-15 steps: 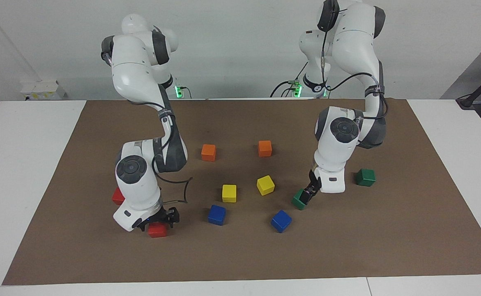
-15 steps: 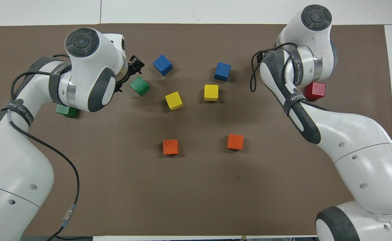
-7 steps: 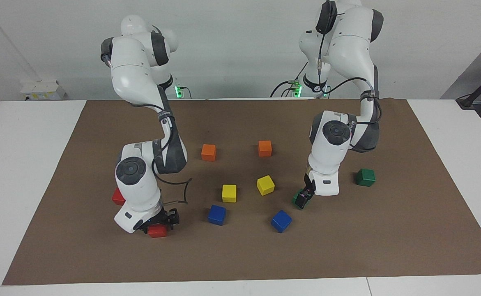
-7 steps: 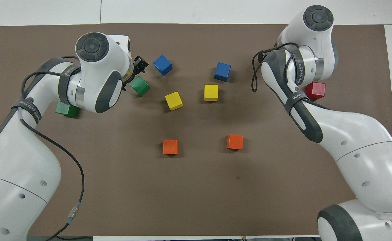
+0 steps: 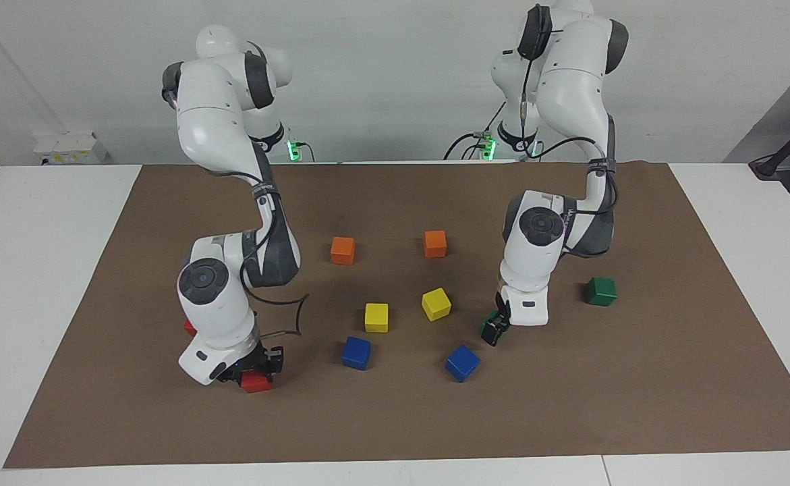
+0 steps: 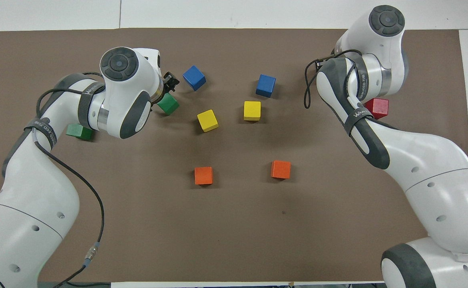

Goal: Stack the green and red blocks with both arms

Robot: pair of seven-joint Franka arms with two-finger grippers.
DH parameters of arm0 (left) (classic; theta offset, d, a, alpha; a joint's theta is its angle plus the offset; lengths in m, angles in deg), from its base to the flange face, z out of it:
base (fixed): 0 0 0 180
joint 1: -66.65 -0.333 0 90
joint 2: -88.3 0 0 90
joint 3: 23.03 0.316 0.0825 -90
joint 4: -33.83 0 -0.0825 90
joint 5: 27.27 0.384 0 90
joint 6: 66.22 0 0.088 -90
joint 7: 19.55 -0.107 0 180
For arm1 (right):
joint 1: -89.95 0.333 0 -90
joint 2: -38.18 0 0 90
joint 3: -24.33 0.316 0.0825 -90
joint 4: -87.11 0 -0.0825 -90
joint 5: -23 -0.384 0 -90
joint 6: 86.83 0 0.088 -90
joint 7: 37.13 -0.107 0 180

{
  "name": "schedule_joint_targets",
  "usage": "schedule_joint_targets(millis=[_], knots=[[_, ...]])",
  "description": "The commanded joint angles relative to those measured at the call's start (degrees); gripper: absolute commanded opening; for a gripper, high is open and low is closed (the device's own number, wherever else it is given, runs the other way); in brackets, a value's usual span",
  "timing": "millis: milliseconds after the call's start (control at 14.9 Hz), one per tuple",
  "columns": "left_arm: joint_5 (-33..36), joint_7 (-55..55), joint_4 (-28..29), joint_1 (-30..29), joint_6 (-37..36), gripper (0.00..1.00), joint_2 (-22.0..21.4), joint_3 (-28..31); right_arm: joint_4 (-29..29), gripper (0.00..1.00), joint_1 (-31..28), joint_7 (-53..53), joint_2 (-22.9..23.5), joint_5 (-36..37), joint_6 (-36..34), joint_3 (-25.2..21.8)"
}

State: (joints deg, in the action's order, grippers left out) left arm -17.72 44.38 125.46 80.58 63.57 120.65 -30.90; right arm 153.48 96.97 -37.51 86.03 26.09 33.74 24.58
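Note:
My right gripper (image 5: 254,373) is down at the mat and shut on a red block (image 5: 255,383); the overhead view hides both under the arm. A second red block (image 5: 189,329) (image 6: 377,108) sits nearer to the robots, partly hidden by that arm in the facing view. My left gripper (image 5: 497,329) is low and open, with its fingers at a green block (image 5: 488,331) (image 6: 168,104) that rests on the mat. The other green block (image 5: 600,291) (image 6: 78,131) lies nearer to the robots, toward the left arm's end of the table.
Two orange blocks (image 5: 343,250) (image 5: 435,244), two yellow blocks (image 5: 376,317) (image 5: 436,304) and two blue blocks (image 5: 356,352) (image 5: 462,363) lie between the arms on the brown mat (image 5: 395,418). One blue block is close beside the green block at my left gripper.
The right gripper's fingers have closed on the red block. The left gripper has come down and in over the green block, staying open.

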Motion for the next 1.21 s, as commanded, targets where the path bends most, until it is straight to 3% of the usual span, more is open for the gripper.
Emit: schedule_joint_targets(millis=[0,202,403,672,806,1142], knots=[[1.6,3.0,1.5,1.6,2.6,1.00,0.2,0.8,-1.4,0.00,-1.1,3.4,-0.1,-0.1,-3.4,0.5],[1.6,3.0,1.5,1.5,2.7,0.97,0.2,0.8,-1.4,0.00,-3.8,5.4,-4.2,-0.1,-9.5,0.5],[2.5,3.0,1.6,1.7,2.2,0.00,0.2,0.8,0.7,0.00,-6.9,5.5,-8.3,-0.3,-13.5,0.5],[5.7,1.7,-1.0,1.7,-4.1,0.00,-0.4,0.8,3.5,0.00,-9.8,-3.0,-9.7,-1.0,-12.0,0.3],[5.4,-4.4,-1.5,0.0,-8.7,0.00,-3.4,0.1,5.7,0.00,-10.4,-4.9,-10.8,-1.9,-12.4,0.4],[-1.5,-43.4,2.4,-10.7,-19.0,0.00,-13.2,0.1,8.9,0.00,-10.4,-9.0,-13.0,-1.7,-16.1,0.2]])
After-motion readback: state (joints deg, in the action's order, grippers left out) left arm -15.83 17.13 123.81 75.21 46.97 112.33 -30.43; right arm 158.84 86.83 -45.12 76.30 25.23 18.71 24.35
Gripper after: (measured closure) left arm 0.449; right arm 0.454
